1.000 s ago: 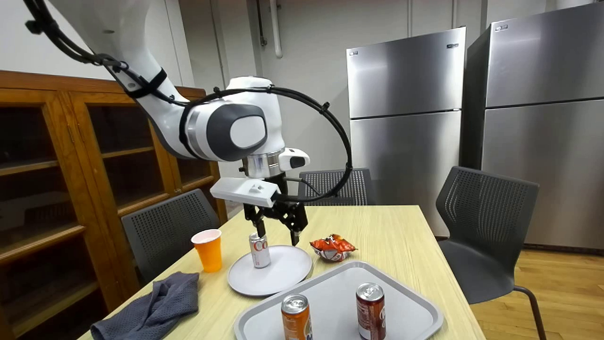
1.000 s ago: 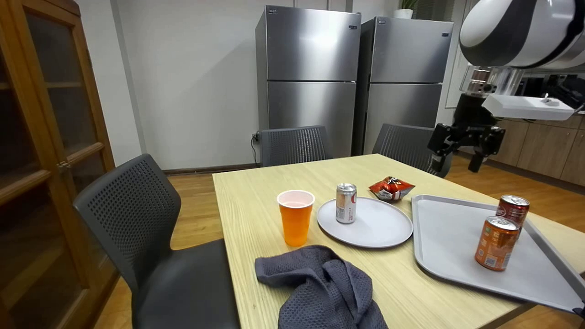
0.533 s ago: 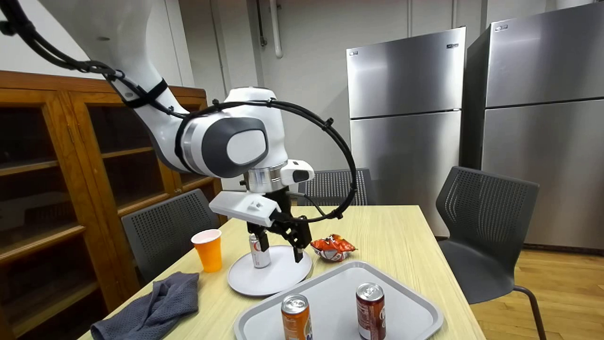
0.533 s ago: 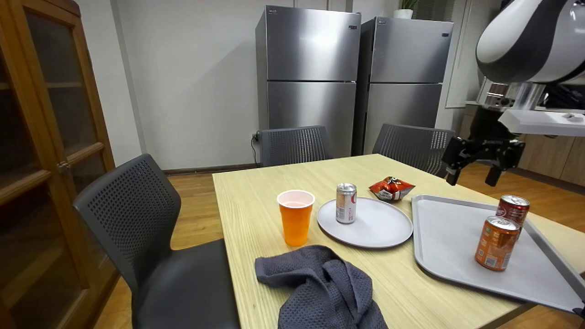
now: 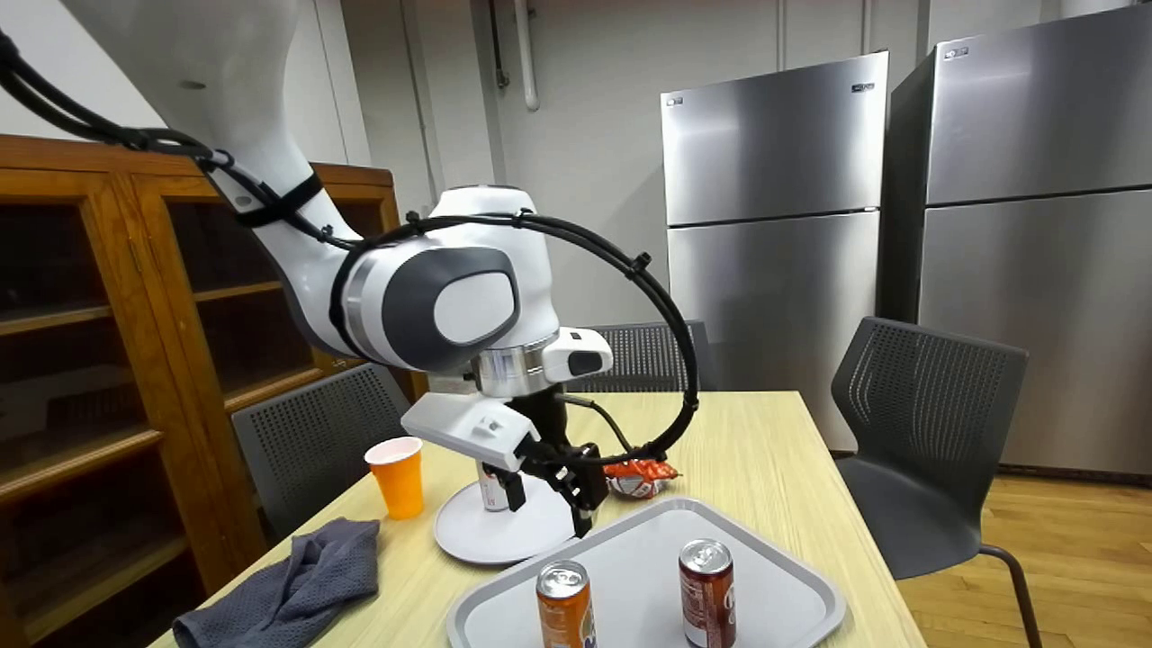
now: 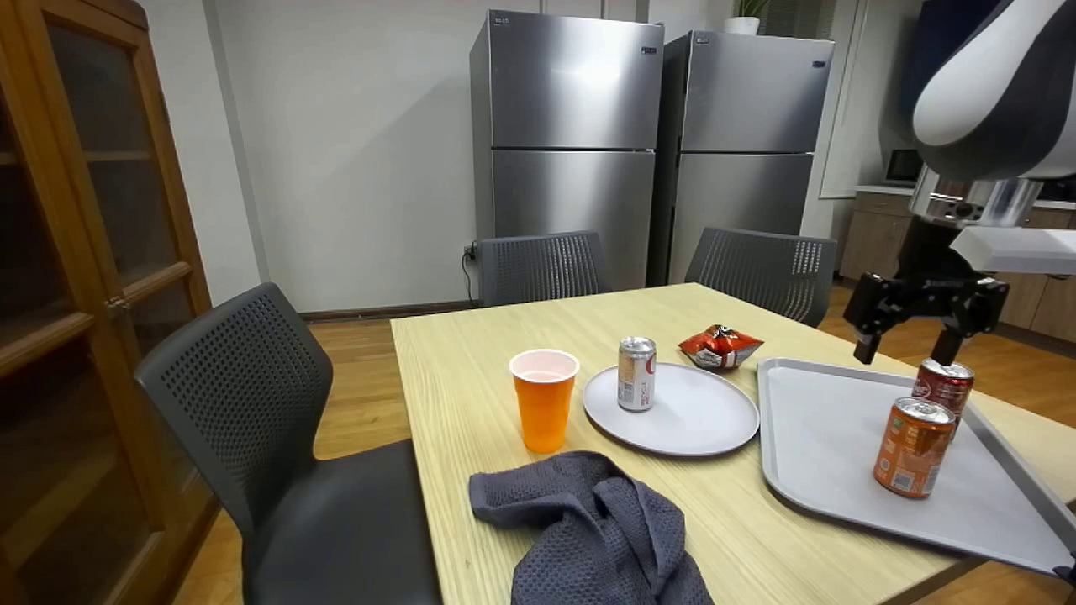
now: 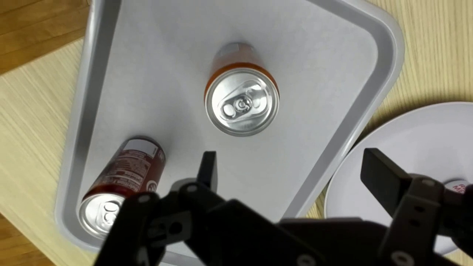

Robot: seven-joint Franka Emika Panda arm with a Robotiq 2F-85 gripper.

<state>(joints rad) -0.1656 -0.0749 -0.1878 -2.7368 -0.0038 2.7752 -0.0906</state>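
Note:
My gripper [image 7: 290, 157] stands open, with nothing between its spread fingers. It hangs above the table, over the place where the grey tray [image 7: 306, 92] meets the round plate [image 7: 417, 144]. On the tray an orange can [image 7: 242, 103] and a dark red can [image 7: 129, 166] stand upright, apart from the fingers. In an exterior view the gripper [image 6: 904, 358] is above the tray's far side, and one fingertip overlaps the top of the red can [image 6: 943, 391]. A silver can [image 6: 636, 374] stands on the plate; the gripper [image 5: 549, 517] partly hides it in an exterior view.
An orange cup [image 6: 545, 403] stands beside the plate, near a crumpled dark grey cloth [image 6: 588, 521]. A red snack bag [image 6: 720, 346] lies behind the plate. Grey chairs [image 5: 927, 441] surround the table, with a wooden cabinet [image 5: 207, 360] and steel refrigerators [image 5: 774, 270] beyond.
My gripper has come down and shifted a little to the right in both exterior views, closer to the tray. It has stayed open. The cans, plate, cup and cloth have not moved.

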